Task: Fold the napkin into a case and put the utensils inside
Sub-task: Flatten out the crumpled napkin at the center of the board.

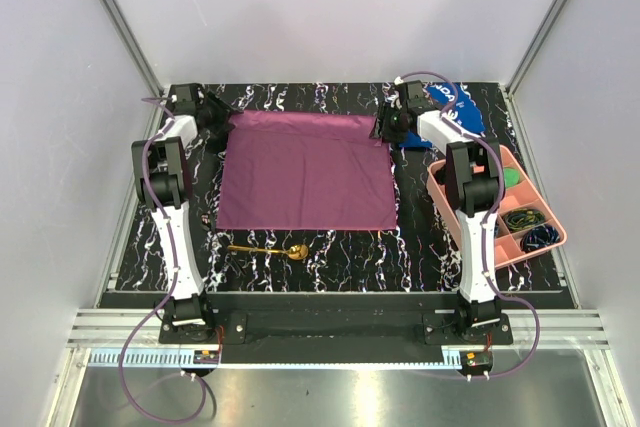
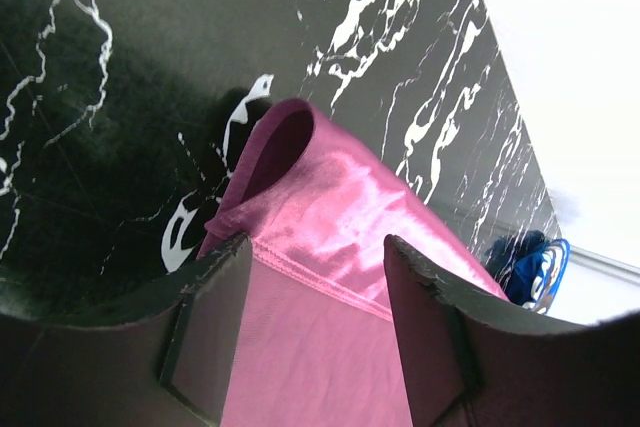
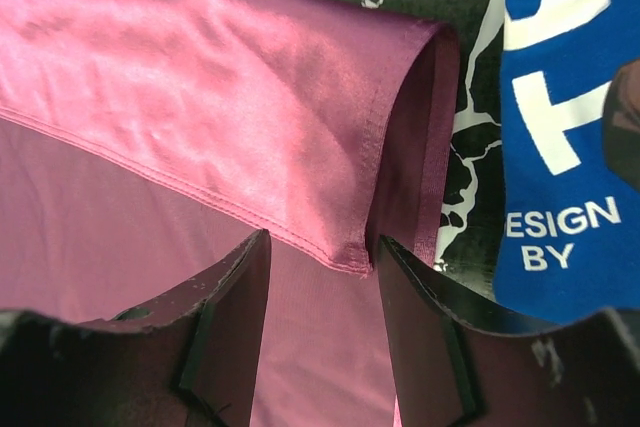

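Napkin (image 1: 305, 172) lay flat on the counter (image 1: 400, 247), folded far edge running nine to three. I saw left jaws apart at its eleven o'clock corner, right jaws apart at one; spoon (image 1: 265, 249) lay at six.

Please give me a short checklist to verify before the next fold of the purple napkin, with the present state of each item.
1. Left gripper open over the napkin's far left corner: ok.
2. Right gripper open over the far right corner: ok.
3. Far edge turned over, hem on top at both corners: ok.
4. Spoon off the napkin, beside its near edge: ok.
5. Blue cloth apart from the napkin, table showing between: ok.
6. Fingers low enough to pinch both layers: cannot tell.
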### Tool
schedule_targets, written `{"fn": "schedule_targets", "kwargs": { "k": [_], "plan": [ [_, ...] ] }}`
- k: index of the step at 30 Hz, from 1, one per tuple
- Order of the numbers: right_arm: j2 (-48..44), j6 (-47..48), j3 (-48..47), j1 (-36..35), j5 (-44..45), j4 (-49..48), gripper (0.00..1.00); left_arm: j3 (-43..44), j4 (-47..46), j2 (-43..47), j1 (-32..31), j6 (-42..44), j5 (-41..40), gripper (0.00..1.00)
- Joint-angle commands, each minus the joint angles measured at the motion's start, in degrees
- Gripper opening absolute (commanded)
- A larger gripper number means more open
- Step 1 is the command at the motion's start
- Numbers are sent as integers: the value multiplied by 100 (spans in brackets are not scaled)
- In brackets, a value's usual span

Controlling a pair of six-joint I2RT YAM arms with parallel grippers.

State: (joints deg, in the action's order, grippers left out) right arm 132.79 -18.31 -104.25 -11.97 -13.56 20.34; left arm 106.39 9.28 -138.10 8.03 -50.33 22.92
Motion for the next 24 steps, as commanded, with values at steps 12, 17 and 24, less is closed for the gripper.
{"fn": "schedule_targets", "kwargs": {
  "k": [12,17,24],
  "plan": [
    [133,29,-395,45,-199,-153,48,-181,-488,680,102,805,-262,56],
    [159,-6,-412,45,-235,-153,45,294,-427,372,199,735,-77,53],
    [203,-15,-482,45,-296,-144,38,567,-233,100,216,735,-358,66]
  ]
}}
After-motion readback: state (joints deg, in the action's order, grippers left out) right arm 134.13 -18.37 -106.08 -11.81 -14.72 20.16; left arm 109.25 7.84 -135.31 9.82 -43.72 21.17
